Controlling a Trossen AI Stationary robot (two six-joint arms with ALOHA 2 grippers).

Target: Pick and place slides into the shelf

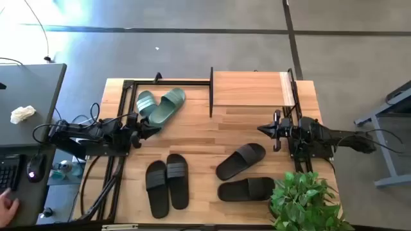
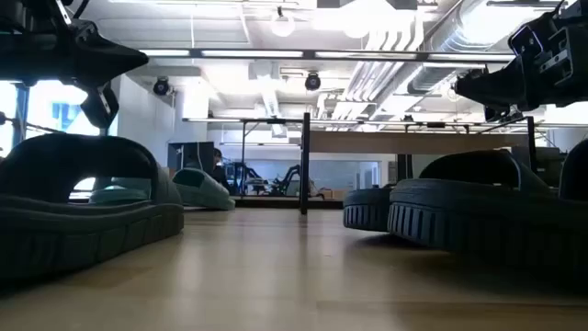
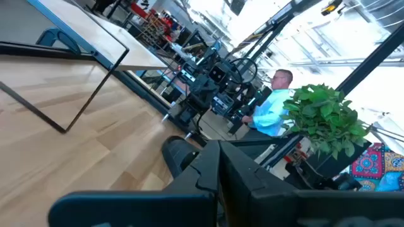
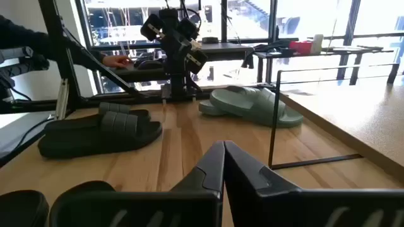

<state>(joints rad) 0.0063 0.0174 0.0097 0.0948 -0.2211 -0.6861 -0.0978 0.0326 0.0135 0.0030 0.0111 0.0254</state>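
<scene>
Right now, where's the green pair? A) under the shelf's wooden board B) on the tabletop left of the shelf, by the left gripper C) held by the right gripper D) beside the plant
B: the green pair lies on the tabletop left of the shelf, near the left gripper.

Light wooden counter point(image 1: 199, 131), planked, seen from above. At far edge, shelf point(image 1: 250, 88) of thin black rods with pale wooden top board, standing right of centre. Beside it on the left, open black metal frame point(image 1: 128, 90), also on the planks. Sage-green pair of slides point(image 1: 160, 104) lying overlapped just inside that frame's corner, toes angled apart. Black pair point(image 1: 167, 183) side by side near the front edge, left of centre, toes pointing to the far edge. Second black pair point(image 1: 243, 172) right of centre, one slide angled, the other lying crosswise nearer the front. Leafy green plant point(image 1: 302, 199) at front right corner, just beside the crosswise slide
</scene>
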